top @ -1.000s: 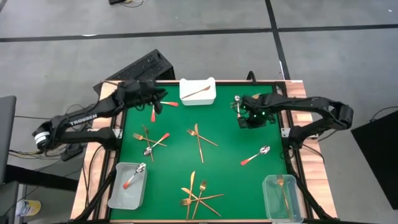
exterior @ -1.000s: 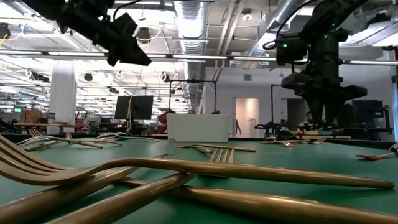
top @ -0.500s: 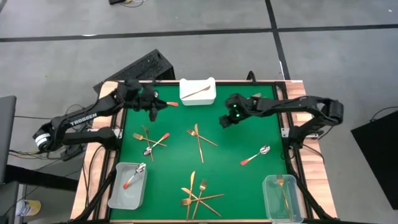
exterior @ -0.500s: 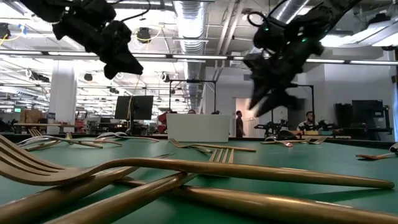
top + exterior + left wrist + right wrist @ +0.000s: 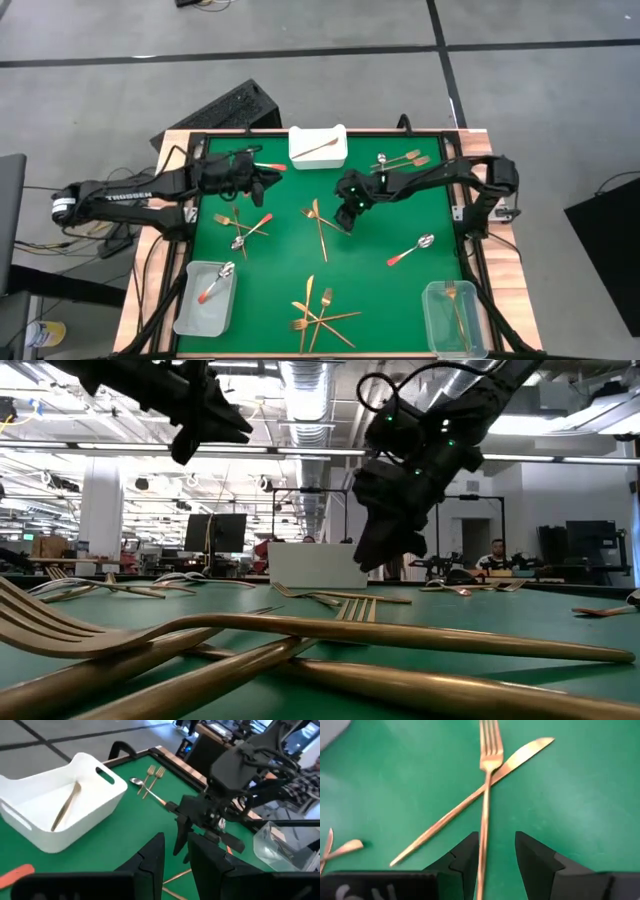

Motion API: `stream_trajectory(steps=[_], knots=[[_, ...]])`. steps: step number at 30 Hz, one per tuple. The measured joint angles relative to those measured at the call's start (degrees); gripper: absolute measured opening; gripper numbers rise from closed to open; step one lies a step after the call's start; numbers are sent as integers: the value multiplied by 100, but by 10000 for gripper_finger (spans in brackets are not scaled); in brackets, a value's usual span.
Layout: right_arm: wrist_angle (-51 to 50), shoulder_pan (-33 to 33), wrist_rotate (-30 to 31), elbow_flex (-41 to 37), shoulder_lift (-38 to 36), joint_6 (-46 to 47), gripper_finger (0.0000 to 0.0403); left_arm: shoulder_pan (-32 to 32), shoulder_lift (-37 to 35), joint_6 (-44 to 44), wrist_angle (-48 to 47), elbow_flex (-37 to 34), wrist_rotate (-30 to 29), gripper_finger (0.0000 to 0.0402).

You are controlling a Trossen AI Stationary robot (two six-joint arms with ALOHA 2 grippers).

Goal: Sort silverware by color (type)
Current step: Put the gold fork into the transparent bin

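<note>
My right gripper (image 5: 347,212) (image 5: 497,852) is open and hovers above the table's middle (image 5: 385,555). Below it lie a gold fork (image 5: 487,765) and a gold knife (image 5: 512,760), crossed on the mat (image 5: 320,222). The fork's handle (image 5: 483,820) runs toward the gap between my fingers, and I touch nothing. My left gripper (image 5: 260,182) (image 5: 176,852) is open and empty, raised near the far left (image 5: 215,425). A red spoon handle (image 5: 272,167) (image 5: 15,872) lies beside it on the mat.
A white tray (image 5: 335,155) at the far edge holds a copper knife (image 5: 65,807). A grey bin (image 5: 190,310) near left holds a red-handled spoon; a clear one near right holds a gold fork. Loose silverware lies at left (image 5: 240,228), near middle (image 5: 318,315), right (image 5: 410,250) and far right (image 5: 400,160).
My right gripper has swung from the far right toward the table's left and near edge at about the same height, ending over the crossed fork and knife. My left gripper has shifted slightly toward the near edge and the right.
</note>
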Motion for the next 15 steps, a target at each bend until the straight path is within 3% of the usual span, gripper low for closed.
stream_trajectory(steps=[7,11,15], knots=[[47,201,456,496,553,-593,150,-473,-98,108,-364,2,-870,72],[-1,364,512,896,1006,-1406,150,-463,-217,428,-460,2,-883,72],[-302,483,537,1336,1337,-1604,149,-451,-492,743,-761,2,-908,72]])
